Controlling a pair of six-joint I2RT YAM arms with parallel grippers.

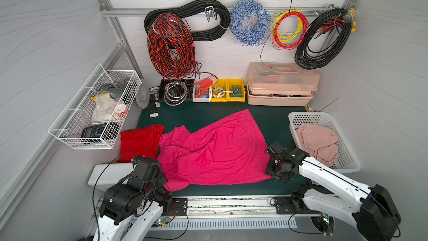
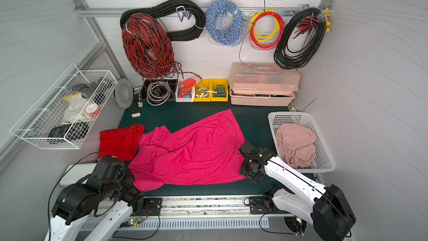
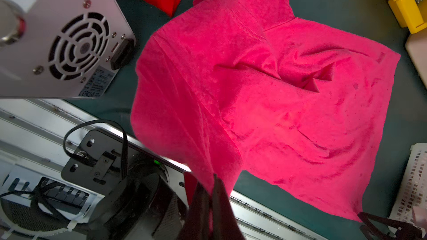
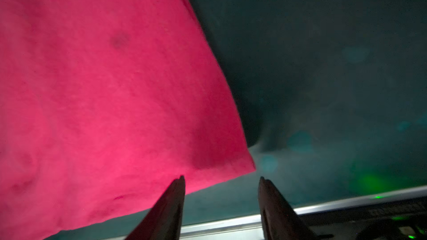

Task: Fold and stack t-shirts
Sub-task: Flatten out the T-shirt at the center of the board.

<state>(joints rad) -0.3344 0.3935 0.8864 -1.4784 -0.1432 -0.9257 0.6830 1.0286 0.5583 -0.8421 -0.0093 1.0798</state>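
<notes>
One magenta t-shirt (image 1: 215,149) — left pincer (image 3: 208,187) clamps its edge, right pincer (image 4: 222,178) gapes empty beside its corner.

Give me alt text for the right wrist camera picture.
The right gripper stands open at a corner of the magenta-pink t-shirt, holding nothing. The shirt lies on a dark green mat.

both top views stare steeply down from above the front edge, whole green mat (image 1: 273,121) in frame. all four share the magenta t-shirt (image 1: 220,154): left wrist camera across it, right wrist camera tight on one corner.
</notes>
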